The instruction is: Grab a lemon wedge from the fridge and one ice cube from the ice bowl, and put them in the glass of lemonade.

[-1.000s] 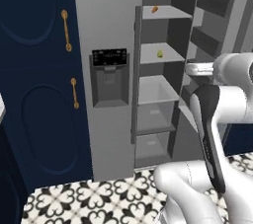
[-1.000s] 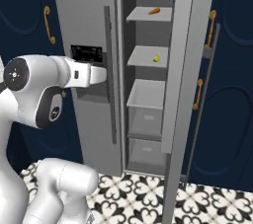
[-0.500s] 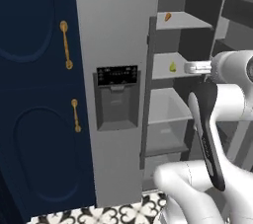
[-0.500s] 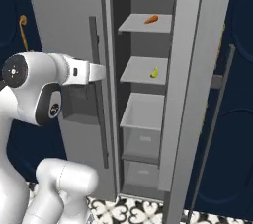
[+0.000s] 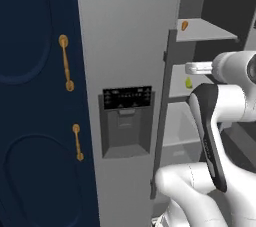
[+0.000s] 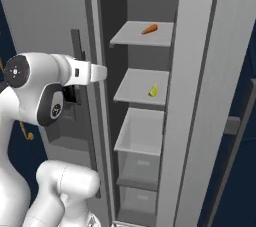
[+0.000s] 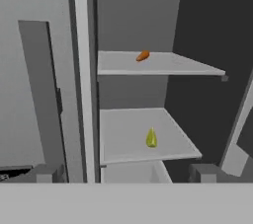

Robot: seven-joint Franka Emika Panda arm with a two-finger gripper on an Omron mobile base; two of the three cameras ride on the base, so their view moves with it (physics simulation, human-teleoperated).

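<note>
The tall grey two-door fridge [image 6: 210, 96] is standing open, exposing its shelves for the reach. The white arm is extending level toward that opening, its two-finger gripper [image 7: 123, 177] spread wide and carrying nothing. The tiny yellow-green lemon wedge [image 7: 151, 138] is sitting on the second shelf, below the small orange carrot-like piece [image 7: 143, 56].

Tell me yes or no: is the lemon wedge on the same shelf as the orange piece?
No. The lemon wedge lies on the shelf below the one holding the orange piece in the open fridge.
</note>
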